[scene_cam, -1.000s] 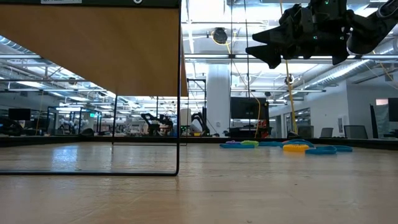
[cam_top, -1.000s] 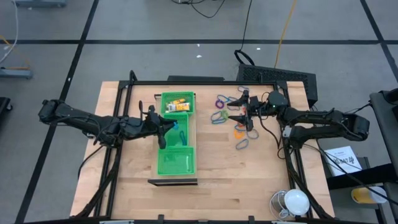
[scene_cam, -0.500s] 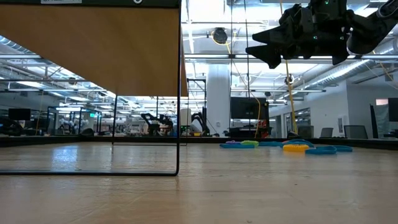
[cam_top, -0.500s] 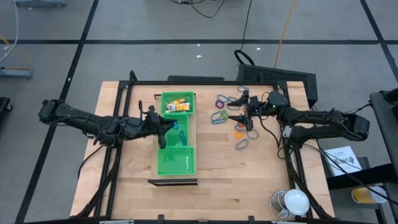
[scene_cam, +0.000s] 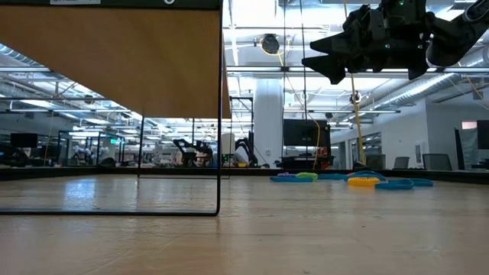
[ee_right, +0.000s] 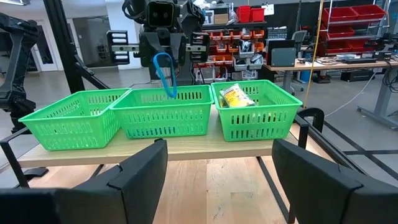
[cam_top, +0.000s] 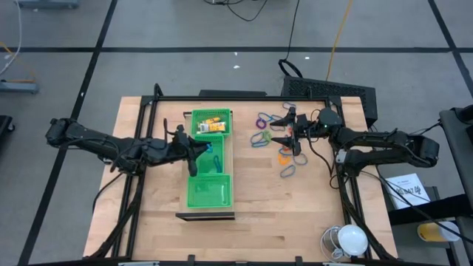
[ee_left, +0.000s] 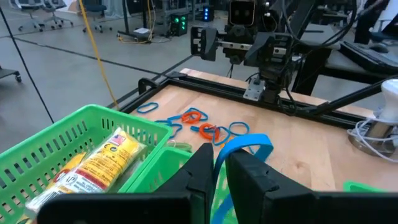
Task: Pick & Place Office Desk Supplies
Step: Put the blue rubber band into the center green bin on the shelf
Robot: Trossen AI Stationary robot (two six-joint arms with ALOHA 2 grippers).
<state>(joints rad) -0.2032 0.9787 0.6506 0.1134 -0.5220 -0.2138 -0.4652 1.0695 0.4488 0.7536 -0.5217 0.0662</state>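
Note:
Several thin loops [cam_top: 260, 138] in blue, purple, green and orange lie loose on the wood to the right of the long green tray [cam_top: 188, 185]; they also show in the low view [scene_cam: 359, 180] and the left wrist view [ee_left: 199, 124]. Yellow packets [cam_top: 211, 125] fill the tray's far compartment [ee_right: 239, 96]. My left gripper [cam_top: 201, 151] hovers over the middle compartment, shut on a blue loop [ee_right: 165, 71]. My right gripper [cam_top: 279, 131] hangs open above the loose loops [scene_cam: 328, 65], touching nothing. My left gripper [ee_left: 219, 158] pinches the blue loop between its two fingers at one end of the band [ee_left: 219, 171]. The fingers come about level from the table's left. The loop is lifted clear, its free part [ee_right: 169, 87] hanging over the tray's middle compartment.
A black metal frame [cam_top: 222, 97] borders the table. A black keyboard-like object [cam_top: 329, 89] lies past the far right corner and a white round object [cam_top: 351, 238] sits at the near right corner. A brown panel [scene_cam: 114, 61] fills the low view's left. Bare wood lies near the tray's right.

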